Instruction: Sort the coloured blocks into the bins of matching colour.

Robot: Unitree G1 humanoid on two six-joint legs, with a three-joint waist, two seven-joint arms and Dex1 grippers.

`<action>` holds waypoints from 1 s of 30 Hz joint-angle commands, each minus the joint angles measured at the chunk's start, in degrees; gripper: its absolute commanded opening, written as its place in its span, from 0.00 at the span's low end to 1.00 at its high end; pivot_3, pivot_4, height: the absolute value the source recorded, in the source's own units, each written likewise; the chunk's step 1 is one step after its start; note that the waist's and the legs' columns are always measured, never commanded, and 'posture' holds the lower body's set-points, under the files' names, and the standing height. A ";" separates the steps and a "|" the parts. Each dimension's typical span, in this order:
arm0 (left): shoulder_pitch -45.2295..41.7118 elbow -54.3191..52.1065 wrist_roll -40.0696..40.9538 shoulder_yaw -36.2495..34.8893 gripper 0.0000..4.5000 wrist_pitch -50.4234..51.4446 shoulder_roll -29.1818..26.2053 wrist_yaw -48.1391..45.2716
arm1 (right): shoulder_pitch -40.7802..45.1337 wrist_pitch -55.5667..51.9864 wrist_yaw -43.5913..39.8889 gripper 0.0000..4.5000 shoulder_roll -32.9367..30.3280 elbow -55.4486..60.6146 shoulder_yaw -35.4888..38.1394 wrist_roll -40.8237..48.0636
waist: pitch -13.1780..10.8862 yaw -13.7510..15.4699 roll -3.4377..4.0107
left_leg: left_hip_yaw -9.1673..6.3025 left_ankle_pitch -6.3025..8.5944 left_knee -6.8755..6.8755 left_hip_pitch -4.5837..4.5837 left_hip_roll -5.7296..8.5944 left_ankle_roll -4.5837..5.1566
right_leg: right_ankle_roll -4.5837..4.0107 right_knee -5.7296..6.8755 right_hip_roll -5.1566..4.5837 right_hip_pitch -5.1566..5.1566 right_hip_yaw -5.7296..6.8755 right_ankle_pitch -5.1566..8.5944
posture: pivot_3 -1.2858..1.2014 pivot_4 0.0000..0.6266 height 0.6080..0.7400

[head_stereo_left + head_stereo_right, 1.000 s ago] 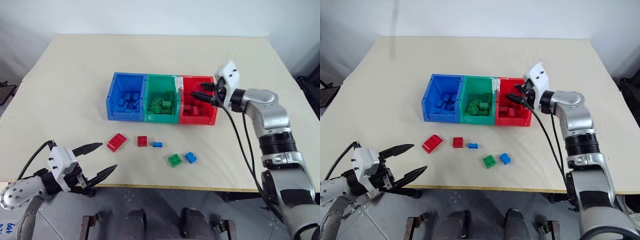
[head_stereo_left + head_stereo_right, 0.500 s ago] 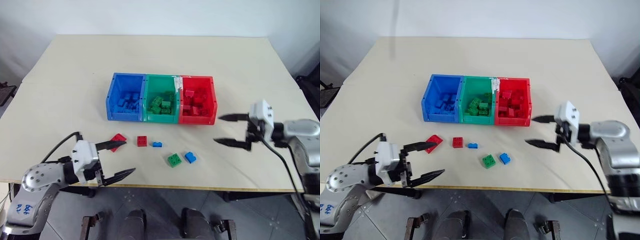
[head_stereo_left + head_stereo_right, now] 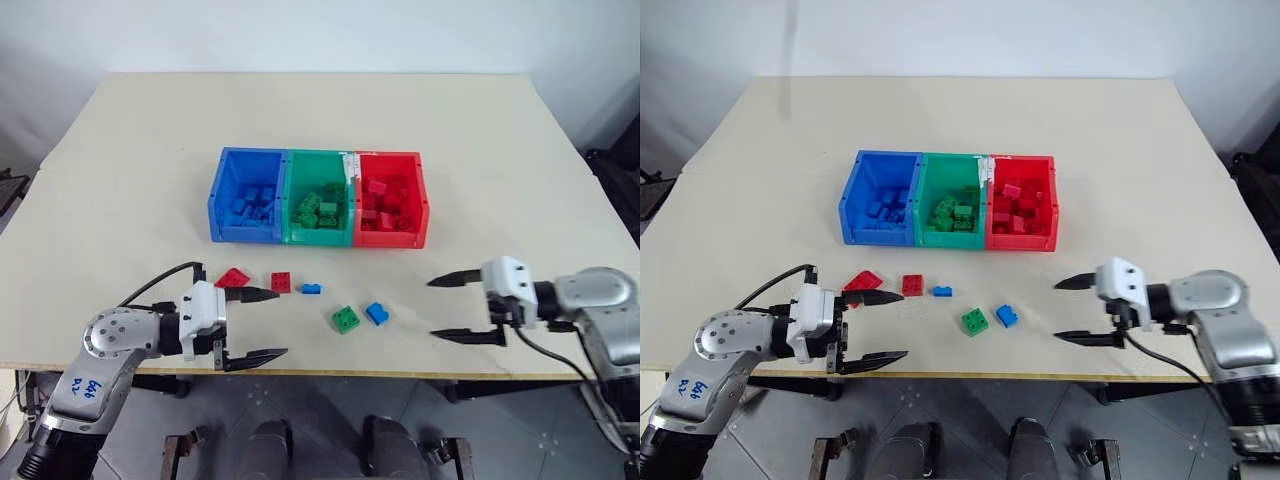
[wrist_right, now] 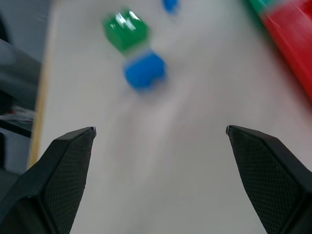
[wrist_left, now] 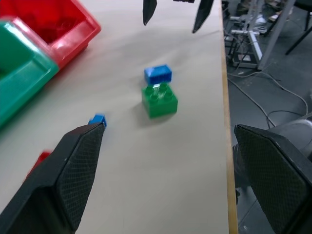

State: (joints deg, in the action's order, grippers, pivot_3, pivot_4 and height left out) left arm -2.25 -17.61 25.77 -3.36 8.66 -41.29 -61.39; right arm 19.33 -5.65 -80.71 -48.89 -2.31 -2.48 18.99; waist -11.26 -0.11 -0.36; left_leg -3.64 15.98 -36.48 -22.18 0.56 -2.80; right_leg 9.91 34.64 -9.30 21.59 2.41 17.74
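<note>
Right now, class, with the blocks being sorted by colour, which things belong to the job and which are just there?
Job:
- loose blocks: two red, two blue, one green
- blue bin, green bin, red bin

Just there:
- table
- cables on the floor

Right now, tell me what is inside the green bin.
The green bin holds a loose pile of green blocks, heaped toward its front. Its near wall hides the lowest ones and the floor, so an exact count is not possible.
</note>
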 commanded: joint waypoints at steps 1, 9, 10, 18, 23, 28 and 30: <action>3.35 -1.64 0.01 -4.00 1.00 -1.14 -1.43 0.57 | 4.66 -2.67 1.43 1.00 2.75 0.50 -5.75 -4.03 | 0.00 0.03 0.00 | 0.00 0.01 0.00 -0.01 0.01 0.01 | 0.00 0.00 0.00 0.00 0.00 0.00 | 0.52 0.24 1.00; 10.47 -7.45 0.44 -8.06 1.00 -0.23 -1.66 3.69 | 10.86 -0.58 0.27 0.96 9.18 -6.45 -14.08 -9.34 | 0.00 0.70 -0.02 | -0.09 0.06 -0.04 -0.09 0.06 0.04 | 0.01 -0.05 -0.01 0.01 0.01 -0.01 | 0.52 0.24 1.00; 11.00 -8.00 0.50 -8.29 1.00 -0.05 -1.67 3.97 | 11.01 -0.36 0.08 0.91 9.33 -6.91 -14.35 -9.61 | 0.00 0.60 -0.02 | -0.09 0.06 -0.04 -0.09 0.05 0.03 | 0.01 -0.04 -0.01 0.01 0.01 -0.01 | 0.52 0.24 1.00; 12.50 -9.01 0.91 -10.29 1.00 0.32 -1.69 5.06 | 11.36 3.27 -3.75 0.36 8.11 -8.95 -12.35 -8.01 | 0.00 0.19 -0.02 | -0.08 0.06 -0.04 -0.06 0.02 0.01 | 0.01 0.00 0.03 0.01 0.01 0.00 | 0.52 0.24 1.00; 13.90 -8.21 3.48 -16.01 1.00 -0.24 3.51 10.63 | 17.47 -12.89 2.88 0.36 14.84 -1.16 -6.91 3.63 | -0.02 -0.33 0.01 | -0.08 0.05 -0.04 -0.06 0.00 0.01 | 0.01 0.02 0.03 0.01 0.01 0.00 | 0.52 0.24 1.00; 19.78 -9.04 4.44 -22.08 1.00 -0.63 6.68 13.29 | 27.25 -25.52 14.07 0.36 25.23 1.43 -7.58 6.36 | -0.01 -1.50 0.00 | -0.14 0.16 -0.03 0.02 -0.44 -0.32 | -0.30 0.12 0.51 0.08 0.02 0.03 | 0.52 0.24 1.00; 22.55 -10.22 4.11 -23.55 1.00 -0.90 7.54 14.05 | 32.00 -25.60 20.28 0.36 31.04 -2.86 -8.18 4.03 | 0.00 -1.50 -0.01 | -0.14 0.22 -0.04 0.01 -0.51 -0.39 | -0.36 0.16 0.58 0.13 0.01 0.06 | 0.52 0.24 1.00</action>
State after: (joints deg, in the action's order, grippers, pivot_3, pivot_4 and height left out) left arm 18.17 -24.83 29.04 -24.25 9.07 -34.45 -48.08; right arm 48.45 -30.60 -65.99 -20.95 -2.65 -10.92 24.10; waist -11.26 -1.60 -0.37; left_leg -3.78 16.20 -36.52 -22.18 0.05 -3.19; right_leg 9.51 34.84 -8.72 21.77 2.43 17.82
